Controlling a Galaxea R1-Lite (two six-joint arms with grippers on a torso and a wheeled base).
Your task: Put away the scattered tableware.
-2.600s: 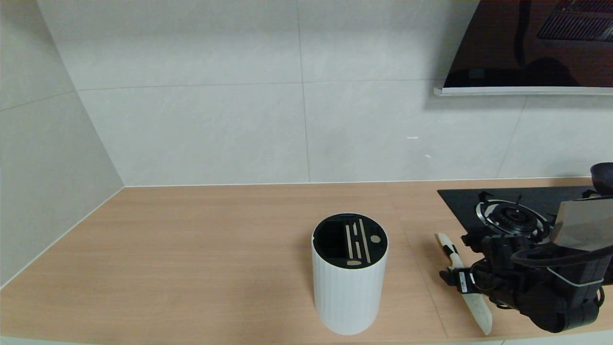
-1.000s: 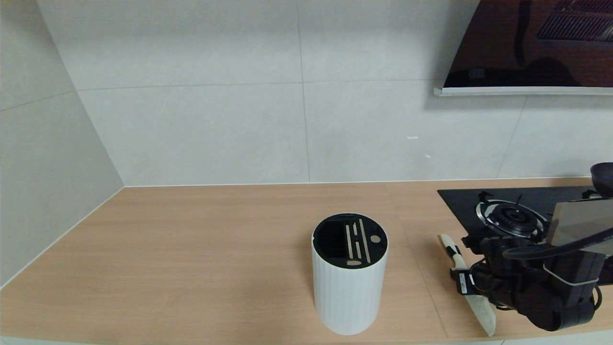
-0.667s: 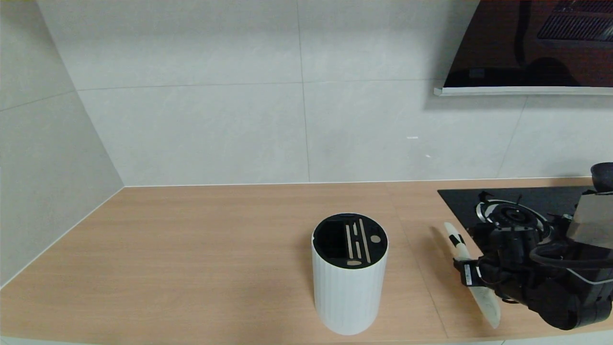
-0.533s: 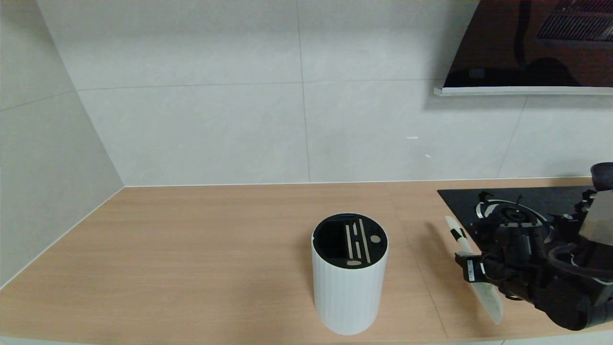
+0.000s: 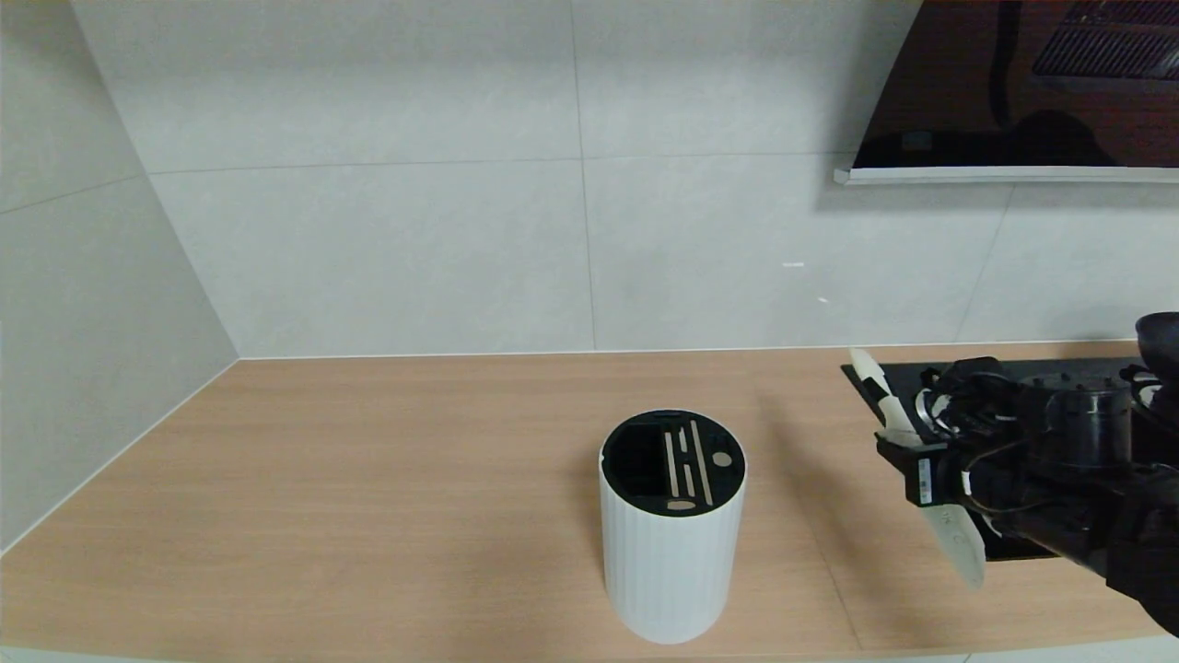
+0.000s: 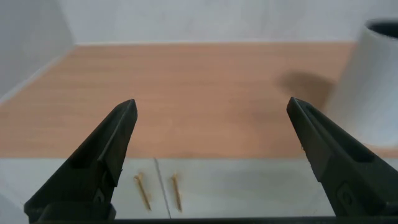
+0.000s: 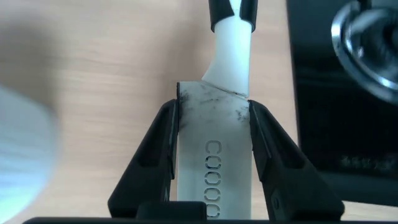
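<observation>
A: White knife (image 5: 956, 545), head view?
B: Tilted, held above the bench (image 5: 368, 479). Right claw (image 5: 926, 470) clamped on it, beside the hob (image 5: 1013, 545), well right of the white holder (image 5: 672, 552).
A: Left wrist view?
B: Left claw (image 6: 210, 109) spread apart over the bench edge, holder near.
A: Right wrist view?
B: Blade pinched between both fingers.

Wide bare light-wood counter (image 5: 368, 479) lies left of and beyond the white ribbed cylindrical holder (image 5: 671, 552). Right of it, a bare gap reaches the right gripper (image 5: 921, 465) clamping a white knife (image 5: 956, 545) above the left edge of the black glass hob (image 5: 904, 376).
</observation>
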